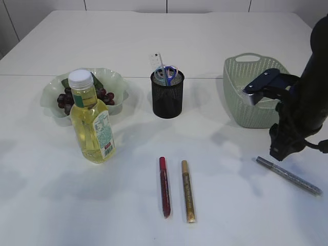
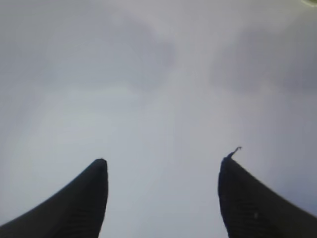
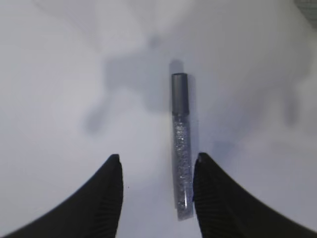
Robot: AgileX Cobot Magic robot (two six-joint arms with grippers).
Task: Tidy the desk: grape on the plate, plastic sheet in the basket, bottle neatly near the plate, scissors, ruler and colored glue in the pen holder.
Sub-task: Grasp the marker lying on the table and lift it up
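Note:
A silver glitter glue pen [image 1: 289,176] lies on the white table at the right. My right gripper [image 1: 278,152] hangs some way above its middle. In the right wrist view the gripper [image 3: 158,159] is open astride the silver pen [image 3: 181,144], which lies close against the right finger, with a gap to the left one. A red glue pen [image 1: 164,186] and a gold one [image 1: 188,190] lie side by side at the front centre. Scissors [image 1: 166,74] and a ruler [image 1: 156,58] stand in the black mesh pen holder [image 1: 167,100]. Grapes [image 1: 105,96] rest on the green plate [image 1: 51,95], and the bottle [image 1: 92,128] stands upright before it. The plastic sheet is out of view. My left gripper [image 2: 162,166] is open over bare table.
A pale green basket [image 1: 236,97] stands at the back right, close behind my right arm. The bottle stands between the plate and the table's front. The left arm does not show in the exterior view.

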